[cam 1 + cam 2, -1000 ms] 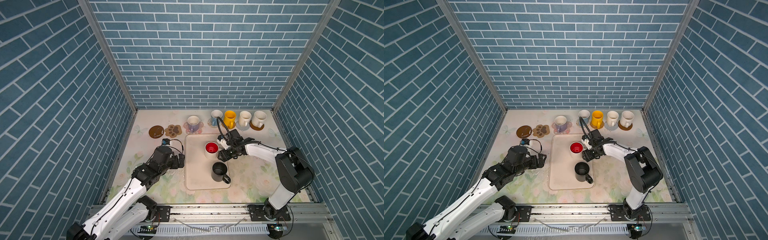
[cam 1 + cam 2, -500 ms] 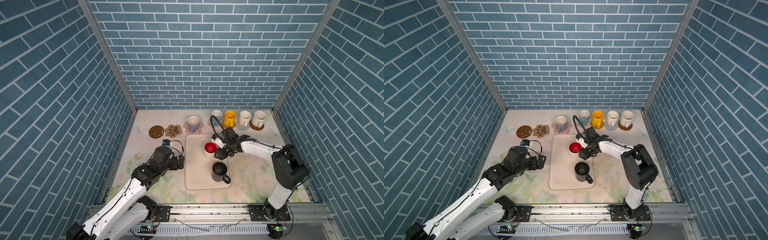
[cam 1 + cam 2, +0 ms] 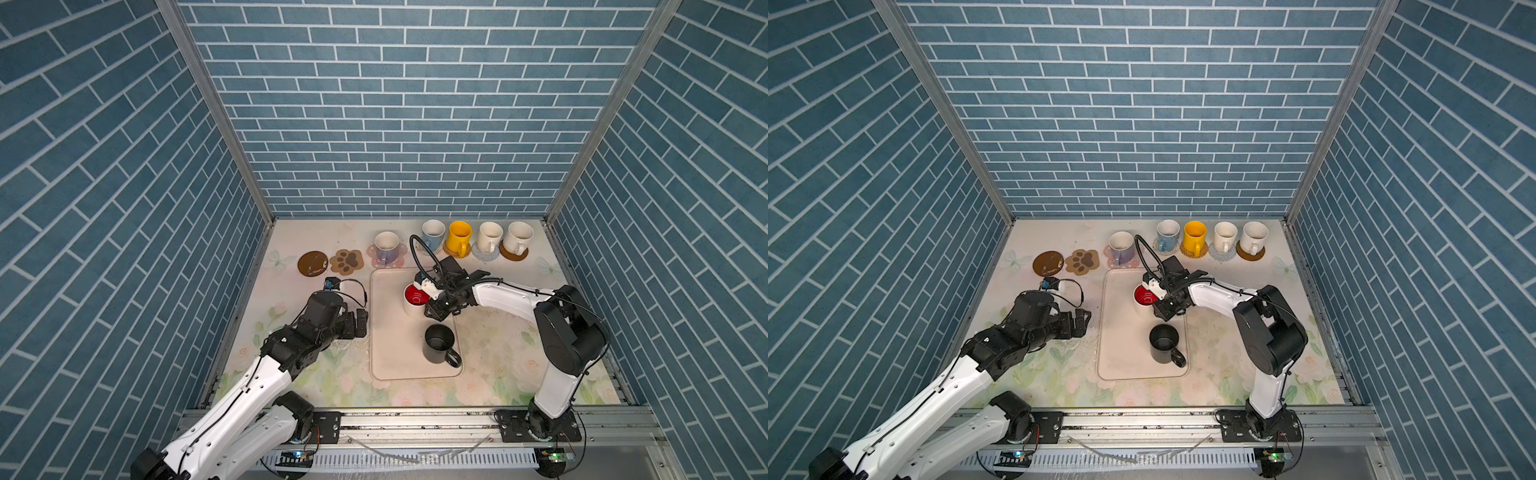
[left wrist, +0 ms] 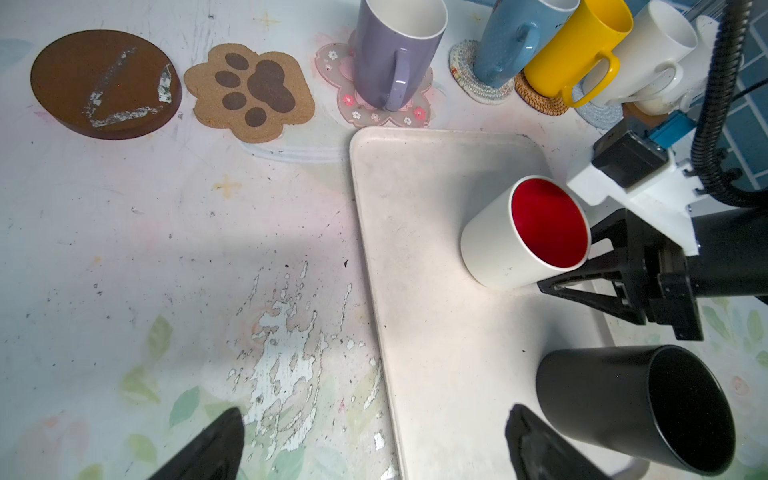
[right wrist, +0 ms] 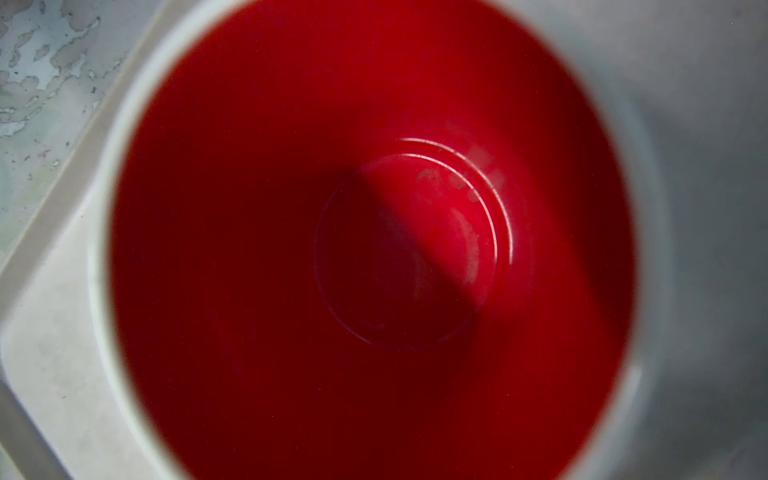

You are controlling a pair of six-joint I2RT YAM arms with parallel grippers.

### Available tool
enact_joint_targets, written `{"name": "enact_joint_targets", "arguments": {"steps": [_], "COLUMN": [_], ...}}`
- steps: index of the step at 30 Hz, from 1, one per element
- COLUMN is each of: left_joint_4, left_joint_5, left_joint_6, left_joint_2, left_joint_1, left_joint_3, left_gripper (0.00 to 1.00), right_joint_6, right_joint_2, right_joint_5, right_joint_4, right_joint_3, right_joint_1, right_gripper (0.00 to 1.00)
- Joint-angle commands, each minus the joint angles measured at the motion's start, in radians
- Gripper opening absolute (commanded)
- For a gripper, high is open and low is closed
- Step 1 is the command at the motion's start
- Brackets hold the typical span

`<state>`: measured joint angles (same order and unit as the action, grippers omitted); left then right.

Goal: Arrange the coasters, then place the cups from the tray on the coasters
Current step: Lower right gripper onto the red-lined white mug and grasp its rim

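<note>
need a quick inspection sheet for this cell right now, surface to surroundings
surface: floral tablecloth, print worn away in patches
job's things: lavender cup, light blue cup, yellow cup and cream cups on coasters along the back; brown disc and paw coaster bare; red-inside cup and black cup on the tray
clutter: pale strips on the front rail
grippers: left gripper open, beside the tray's left edge, holding nothing; right gripper at the red-inside cup, grip unclear
cables: black hose loops up behind the right gripper; thin wire loops behind the left gripper
surroundings: blue brick-pattern walls on three sides
</note>
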<state>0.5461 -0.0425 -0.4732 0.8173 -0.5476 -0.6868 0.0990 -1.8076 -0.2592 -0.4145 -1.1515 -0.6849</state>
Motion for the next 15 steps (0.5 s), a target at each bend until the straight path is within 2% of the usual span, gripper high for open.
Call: {"name": "enact_joint_targets", "arguments": {"steps": [1, 8, 15], "left_joint_4": [0.040, 0.065, 0.103], "left_joint_5": [-0.016, -0.025, -0.047], "left_joint_6": [0.021, 0.030, 0.047], "left_joint_2": [-0.015, -0.030, -0.042], "left_joint_1": [-0.003, -0.002, -0.002], "left_joint_3": [-0.046, -0.069, -0.101], "left_gripper": [0.99, 0.99, 0.99], "right_joint_6": [0.019, 0.014, 0.010], "right_joint_2": [-0.014, -0.004, 0.006], "right_joint_5": [0.003, 0.020, 0.042], "right_joint_4": [-0.008, -0.019, -0.030], "right_joint_3": [-0.045, -0.063, -0.102], "right_joint_1": [-0.012, -0.023, -0.040], "right_gripper": [0.25, 0.00, 0.00]}}
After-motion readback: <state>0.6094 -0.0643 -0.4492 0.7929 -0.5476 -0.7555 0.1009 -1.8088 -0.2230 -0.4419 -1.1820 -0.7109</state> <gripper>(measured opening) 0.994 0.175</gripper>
